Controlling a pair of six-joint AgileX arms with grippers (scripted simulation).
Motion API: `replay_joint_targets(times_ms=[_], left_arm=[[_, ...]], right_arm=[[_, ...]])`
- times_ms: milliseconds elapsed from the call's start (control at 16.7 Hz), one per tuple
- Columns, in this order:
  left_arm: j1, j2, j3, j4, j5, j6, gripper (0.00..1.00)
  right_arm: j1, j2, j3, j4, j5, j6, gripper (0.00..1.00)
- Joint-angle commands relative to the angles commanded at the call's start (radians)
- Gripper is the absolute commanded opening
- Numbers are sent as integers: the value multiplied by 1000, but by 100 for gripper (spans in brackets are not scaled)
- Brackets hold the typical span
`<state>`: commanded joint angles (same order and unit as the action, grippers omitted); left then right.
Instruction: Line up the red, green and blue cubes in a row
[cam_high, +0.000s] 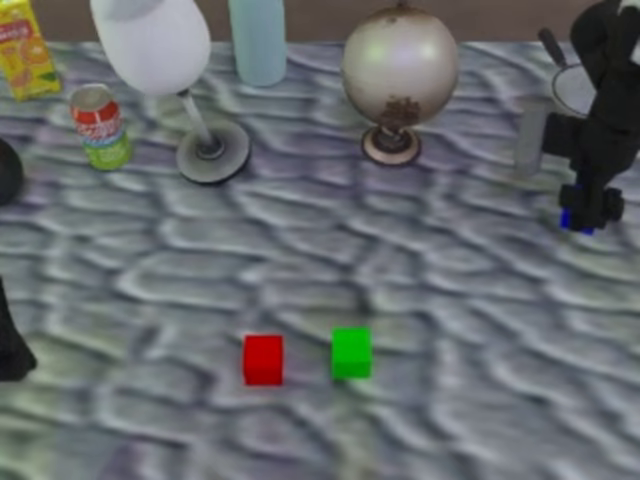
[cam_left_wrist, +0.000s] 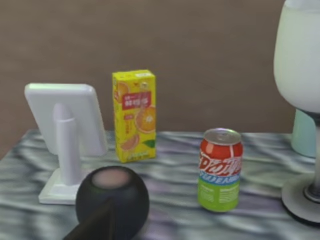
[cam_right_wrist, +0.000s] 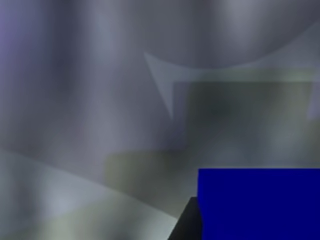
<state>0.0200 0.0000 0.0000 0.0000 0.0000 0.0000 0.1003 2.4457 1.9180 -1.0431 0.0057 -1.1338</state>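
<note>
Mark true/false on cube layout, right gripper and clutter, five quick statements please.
1. The red cube sits left of the green cube, apart from it. True.
2. The blue cube rests in the row beside the green cube. False: it is at the right gripper, far right.
3. The left gripper holds the red cube. False: nothing touches it.
4. The soda can stands upright at back left. True.
5. The globe lies tipped over. False: it stands on its base.

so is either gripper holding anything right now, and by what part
The right gripper is down on the blue cube, apparently gripping its sides; whether the fingers have closed cannot be told. The left arm is parked, holding nothing.
</note>
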Motion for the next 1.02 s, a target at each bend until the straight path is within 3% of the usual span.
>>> replay_joint_targets(times_ms=[420, 780, 1020], left_arm=[[0, 0, 0, 0, 0, 0, 100], [0, 0, 0, 0, 0, 0, 100], [0, 0, 0, 0, 0, 0, 100]], right_arm=[[-1, -23, 13, -32, -1, 8, 0], [6, -64, 168, -237, -2, 6, 0], [7, -72, 185, -256, -2, 7, 0]])
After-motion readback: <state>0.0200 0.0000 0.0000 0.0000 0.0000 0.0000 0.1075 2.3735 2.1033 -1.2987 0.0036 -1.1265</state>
